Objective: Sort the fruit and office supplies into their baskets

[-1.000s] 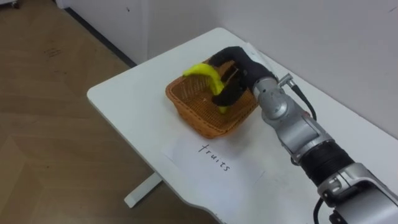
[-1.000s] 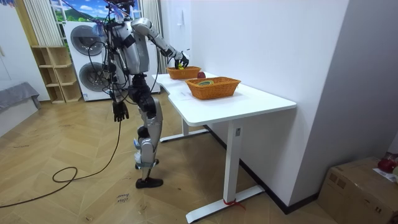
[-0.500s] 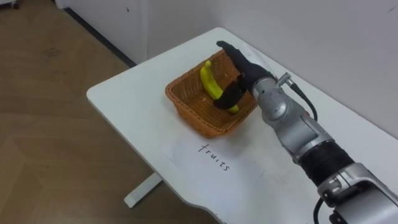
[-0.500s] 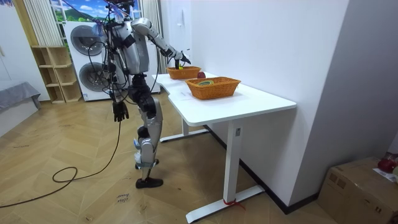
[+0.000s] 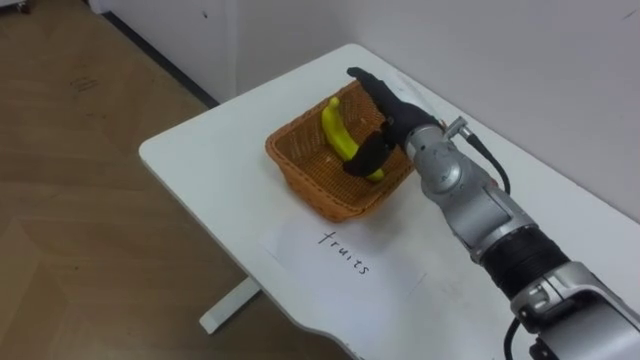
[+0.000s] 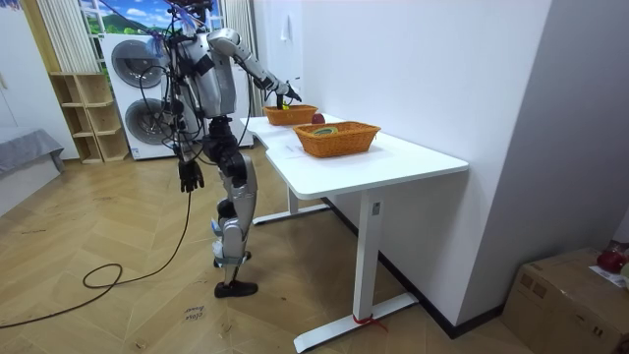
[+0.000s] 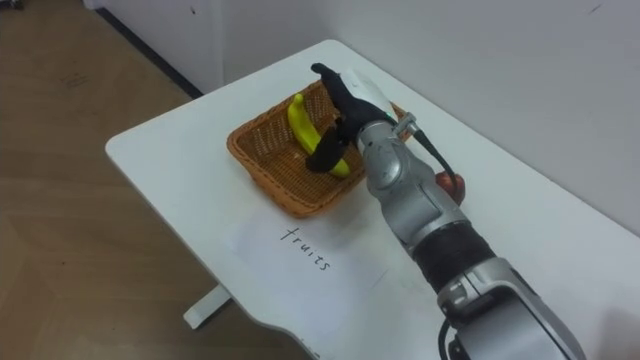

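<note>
One hand is at work: we see the right hand over the far right of the wicker basket, fingers straight and apart, thumb pointing down, gripping nothing. The banana lies inside the basket, just left of that thumb. On the near side, a sheet of paper with handwriting lies on the white table. A second basket stands farther along it. The left hand hangs beside the robot's leg.
</note>
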`<state>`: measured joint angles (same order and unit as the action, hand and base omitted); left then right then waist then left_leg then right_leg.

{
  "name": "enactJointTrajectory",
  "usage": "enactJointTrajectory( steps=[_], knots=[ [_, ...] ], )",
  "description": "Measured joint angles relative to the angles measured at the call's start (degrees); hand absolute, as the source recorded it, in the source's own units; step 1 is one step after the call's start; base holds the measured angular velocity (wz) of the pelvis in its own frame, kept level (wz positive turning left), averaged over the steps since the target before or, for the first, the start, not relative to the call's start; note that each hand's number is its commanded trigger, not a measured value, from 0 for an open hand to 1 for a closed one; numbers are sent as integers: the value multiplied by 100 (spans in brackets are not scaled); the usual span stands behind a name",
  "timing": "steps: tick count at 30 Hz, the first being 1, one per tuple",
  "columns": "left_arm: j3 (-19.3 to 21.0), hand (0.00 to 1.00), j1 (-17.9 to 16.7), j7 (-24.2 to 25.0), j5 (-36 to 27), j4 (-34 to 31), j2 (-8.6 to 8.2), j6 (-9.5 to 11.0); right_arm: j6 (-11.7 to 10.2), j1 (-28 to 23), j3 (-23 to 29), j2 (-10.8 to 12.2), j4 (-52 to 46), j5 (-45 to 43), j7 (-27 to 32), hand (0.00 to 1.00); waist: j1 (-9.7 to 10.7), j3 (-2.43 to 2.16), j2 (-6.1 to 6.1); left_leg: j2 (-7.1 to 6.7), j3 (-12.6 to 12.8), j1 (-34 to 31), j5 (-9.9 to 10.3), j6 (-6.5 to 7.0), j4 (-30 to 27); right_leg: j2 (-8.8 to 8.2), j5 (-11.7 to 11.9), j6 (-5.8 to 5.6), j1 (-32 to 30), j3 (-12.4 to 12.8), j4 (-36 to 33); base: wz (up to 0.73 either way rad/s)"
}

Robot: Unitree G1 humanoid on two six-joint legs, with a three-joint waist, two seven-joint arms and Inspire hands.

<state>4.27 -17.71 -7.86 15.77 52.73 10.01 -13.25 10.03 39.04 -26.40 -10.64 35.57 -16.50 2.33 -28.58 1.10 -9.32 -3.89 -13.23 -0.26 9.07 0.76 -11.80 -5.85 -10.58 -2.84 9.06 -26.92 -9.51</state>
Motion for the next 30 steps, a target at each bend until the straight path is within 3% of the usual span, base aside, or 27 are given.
enactJointTrajectory(
  steps=[4,9,15,22,25,26,30],
  knots=[
    [8,0,1,-2,1,4,0,20,-7,0,2,-13,2,56,9,0,6,30,-1,4,13,1,0,0,-4,-1,0,0,0,-7,-2,0],
    [42,0,7,-49,3,2,-22,68,-22,0,93,-32,-16,278,63,0,20,30,-1,6,27,-5,1,1,-5,-5,0,0,-14,5,-5,0],
    [130,0,65,-91,0,17,-42,72,-89,0,514,-38,-224,328,278,0,231,32,37,8,52,-9,1,1,-14,-5,0,0,-13,17,-3,-2],
    [125,0,72,-295,-4,174,-63,117,-297,0,824,-41,-414,624,778,0,540,-43,256,15,107,52,-4,8,-1,-15,0,1,15,12,-14,-4],
    [125,0,64,-273,-50,219,-64,116,-372,0,970,-50,-579,714,933,0,674,-54,339,19,130,71,-5,8,-1,-19,1,1,19,5,-15,-3],
    [119,0,89,-266,-46,246,-62,117,-397,0,973,-96,-577,748,969,0,730,-75,344,18,135,84,-7,12,4,-24,1,1,21,4,-17,-4],
    [112,0,123,-130,-64,249,-46,138,-418,0,972,-333,-576,774,969,0,827,-82,352,17,146,72,-15,19,4,-29,1,1,1,36,-26,-2]
  ],
)
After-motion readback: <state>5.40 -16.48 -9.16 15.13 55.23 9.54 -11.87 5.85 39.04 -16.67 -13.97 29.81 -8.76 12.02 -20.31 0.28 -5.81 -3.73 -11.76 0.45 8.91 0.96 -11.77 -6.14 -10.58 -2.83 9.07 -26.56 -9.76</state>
